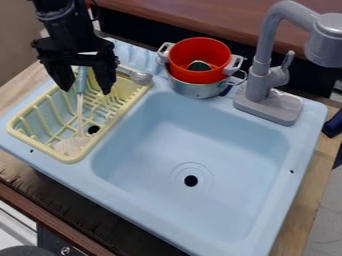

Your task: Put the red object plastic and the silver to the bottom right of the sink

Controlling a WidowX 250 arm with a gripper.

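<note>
By our reading the task is at its start, with none of the placing done; the red plastic pot (194,76) sits nested in the silver pot (192,90), both beyond the far rim of the light blue sink (220,130), beside the grey faucet (267,106); what we have left is to bring the pair to the sink's bottom right, and we judge that the black gripper (85,89) must first cross to them from the left; its fingers are spread apart above the drying side, with a spatula's teal handle (81,80) upright in the gap and, as far as we can see, no grip on it.

As for containers, the red pot holds a small dark round item (198,65) that we cannot name; the pale yellow dish rack (40,146) holds the spatula, its whitish head low in the near end; a grey utensil (139,76) lies at the rack's far corner.
</note>
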